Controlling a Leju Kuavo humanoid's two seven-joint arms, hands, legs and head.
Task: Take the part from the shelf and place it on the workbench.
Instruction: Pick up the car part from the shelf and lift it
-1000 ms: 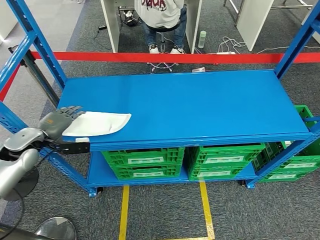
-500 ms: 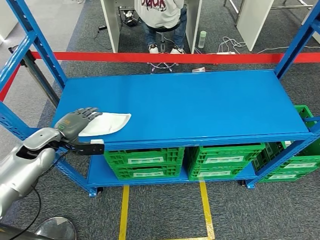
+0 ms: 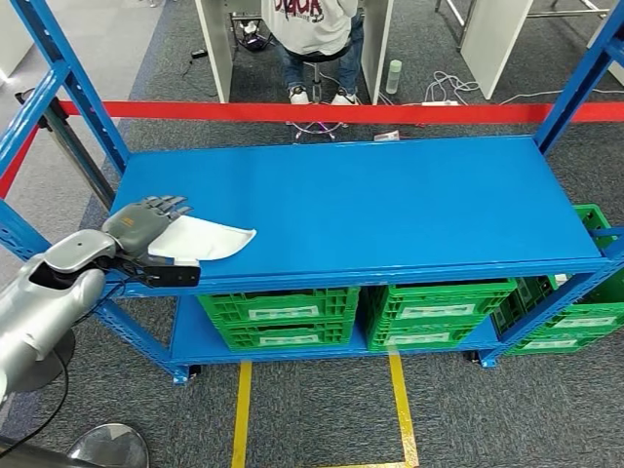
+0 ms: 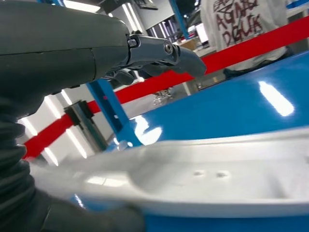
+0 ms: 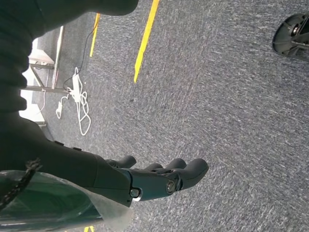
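In the head view a blue shelf fills mid-frame on grey carpet, green crates beneath it and a seated person cut off at the top; at left the left hand is open over the white part, lying at the shelf's front-left corner. The left wrist view shows the part close, fingers above it, the thumb blurred beneath. In the right wrist view the right hand hangs empty, fingers apart, over carpet.

Blue two-tier shelf, centre of frame.
White part lies at the top deck's front left edge; green crates occupy the lower deck.
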